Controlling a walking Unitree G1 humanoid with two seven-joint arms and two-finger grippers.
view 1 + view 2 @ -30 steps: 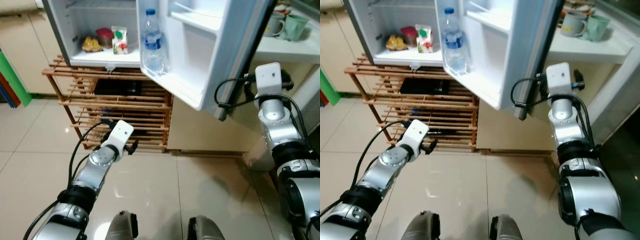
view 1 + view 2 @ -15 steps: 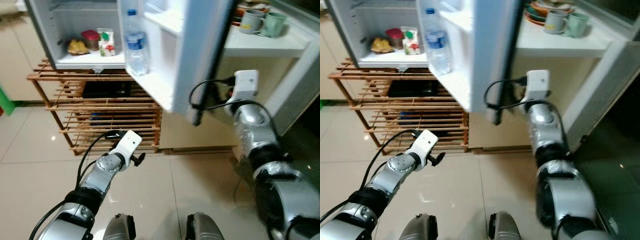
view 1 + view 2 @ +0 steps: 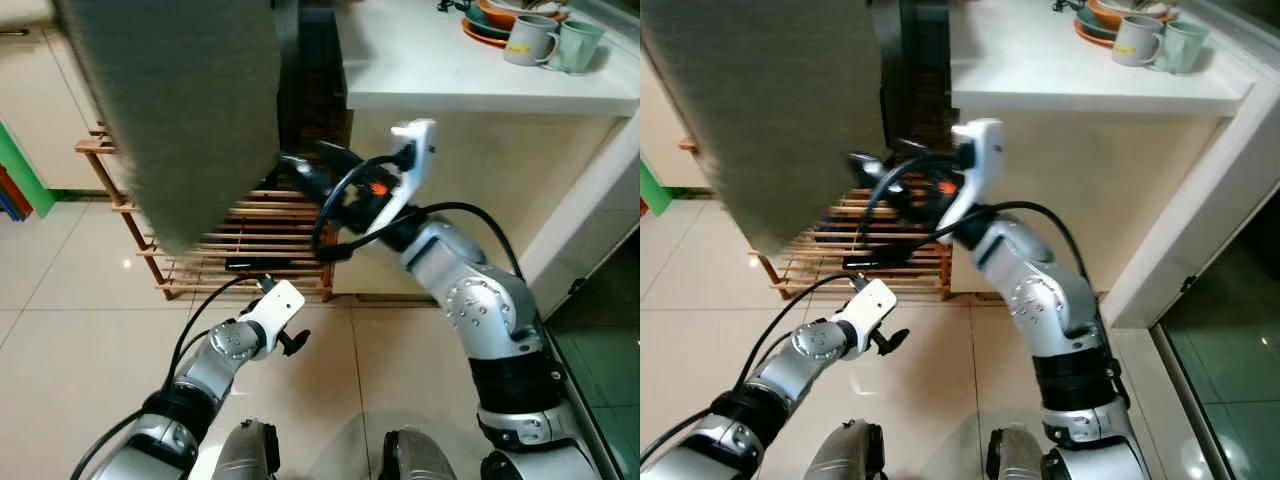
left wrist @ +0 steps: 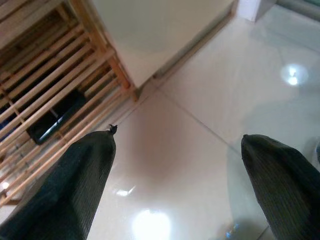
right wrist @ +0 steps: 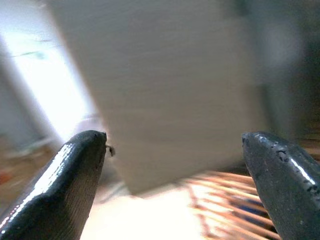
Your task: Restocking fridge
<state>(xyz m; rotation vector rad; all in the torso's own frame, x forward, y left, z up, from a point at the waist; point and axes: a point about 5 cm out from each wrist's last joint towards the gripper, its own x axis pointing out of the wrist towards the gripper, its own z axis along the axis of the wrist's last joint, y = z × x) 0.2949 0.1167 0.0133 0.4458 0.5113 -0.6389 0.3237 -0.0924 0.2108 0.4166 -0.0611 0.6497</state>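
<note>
right wrist view: right gripper [image 5: 172, 165] jaws wide, empty, facing fridge door [image 3: 180, 110].

Fridge door [image 3: 190, 110] blocks ahead (blurred), wooden rack [image 3: 250, 235] below

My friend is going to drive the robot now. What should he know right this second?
Right end effector: open, empty, stretched toward the grey fridge door, which is swung across the front of the fridge and blurred.
Left end effector: open, empty, low over the tiled floor in front of the wooden rack.
Mugs stand on the white counter.
Done: the door is only partly shut.
Left: finish shutting it; I cannot tell if anything is left to stock.
</note>
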